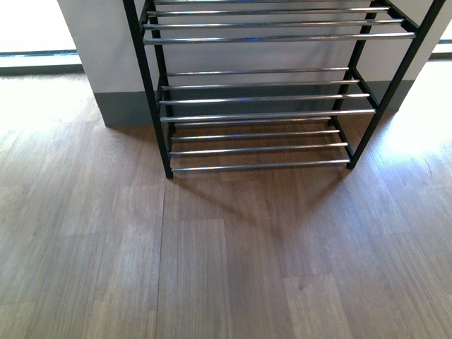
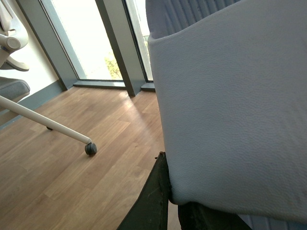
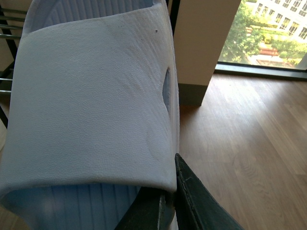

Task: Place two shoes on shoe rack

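The shoe rack (image 1: 268,99) stands ahead in the front view, with black side frames and tiers of chrome rods, all bare of shoes. Neither arm shows in that view. In the left wrist view a pale blue slide shoe (image 2: 230,105) fills the picture, and my left gripper (image 2: 170,206) is shut on the edge of its strap. In the right wrist view a second pale blue slide shoe (image 3: 91,110) is held the same way, my right gripper (image 3: 165,201) shut on its strap edge. A few rack rods (image 3: 5,72) show behind this shoe.
Wooden floor (image 1: 226,268) stretches in front of the rack. A white wall with a grey base (image 1: 113,70) stands behind the rack. An office chair's white leg and castor (image 2: 89,148) are on the floor in the left wrist view. A pillar (image 3: 201,43) and window stand beside the rack.
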`<state>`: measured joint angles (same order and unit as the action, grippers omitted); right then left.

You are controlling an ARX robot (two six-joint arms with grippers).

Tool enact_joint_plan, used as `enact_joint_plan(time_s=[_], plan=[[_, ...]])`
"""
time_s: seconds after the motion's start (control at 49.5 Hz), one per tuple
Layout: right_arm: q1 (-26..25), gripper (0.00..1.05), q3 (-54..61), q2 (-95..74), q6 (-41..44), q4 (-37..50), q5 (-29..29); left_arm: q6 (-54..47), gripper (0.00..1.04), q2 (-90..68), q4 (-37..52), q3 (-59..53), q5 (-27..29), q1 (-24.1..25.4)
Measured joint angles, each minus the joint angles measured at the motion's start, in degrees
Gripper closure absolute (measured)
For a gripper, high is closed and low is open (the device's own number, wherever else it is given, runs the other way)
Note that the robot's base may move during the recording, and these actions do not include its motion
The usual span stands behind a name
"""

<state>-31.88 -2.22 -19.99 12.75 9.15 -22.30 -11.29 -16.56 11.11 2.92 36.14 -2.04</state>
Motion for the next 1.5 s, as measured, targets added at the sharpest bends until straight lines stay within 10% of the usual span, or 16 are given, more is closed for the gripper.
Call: enact_joint_plan(time_s=[1.496], plan=[[0.0, 1.03, -0.02, -0.04, 0.0, -0.02, -0.22, 0.0, 1.02, -0.13, 0.02, -0.07, 0.24, 0.0]])
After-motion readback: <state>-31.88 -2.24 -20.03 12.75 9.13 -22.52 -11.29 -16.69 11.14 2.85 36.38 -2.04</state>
